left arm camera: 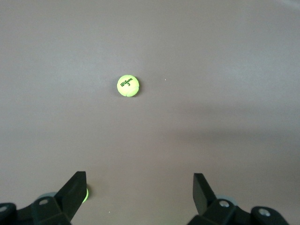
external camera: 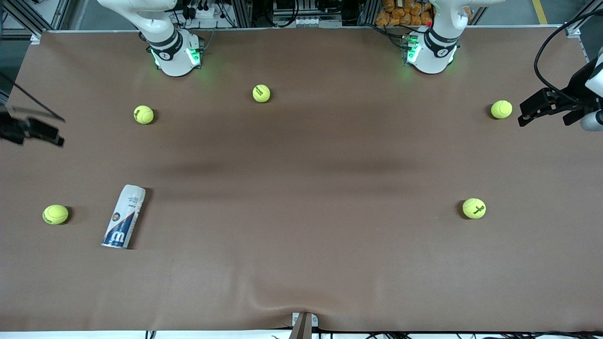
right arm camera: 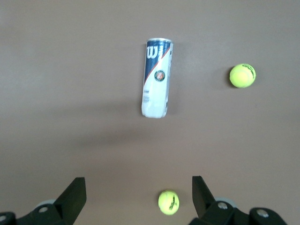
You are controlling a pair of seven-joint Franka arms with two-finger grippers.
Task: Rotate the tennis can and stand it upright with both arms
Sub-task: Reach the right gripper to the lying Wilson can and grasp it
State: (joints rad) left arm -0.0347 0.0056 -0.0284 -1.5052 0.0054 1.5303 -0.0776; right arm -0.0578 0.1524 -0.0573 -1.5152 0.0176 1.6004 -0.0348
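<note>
- Left gripper (left arm camera: 138, 190): black fingers spread wide, holding nothing, raised over the left arm's end of the brown table (external camera: 301, 263).
- Right gripper (right arm camera: 139, 194): likewise wide apart, empty, over the right arm's end.
- One white cylindrical tennis can with navy band (external camera: 124, 216): lying flat, near the right arm's end.
- Five yellow-green tennis balls; one (external camera: 55, 214) beside the can.
- Both grippers are cut off at the front view's edges.

The slim white plastic tennis can with the navy band (external camera: 124, 216) is laid flat on the brown-covered table (external camera: 301, 263) toward the right arm's end, banded end nearer the front camera. One yellow-green felt tennis ball (external camera: 55, 214) is placed beside it, closer to that end; another (external camera: 143, 114) is set farther from the camera, and a third (external camera: 261, 93) near mid-table. Two more balls (external camera: 474, 208) (external camera: 501, 109) are found toward the left arm's end, well apart.
</note>
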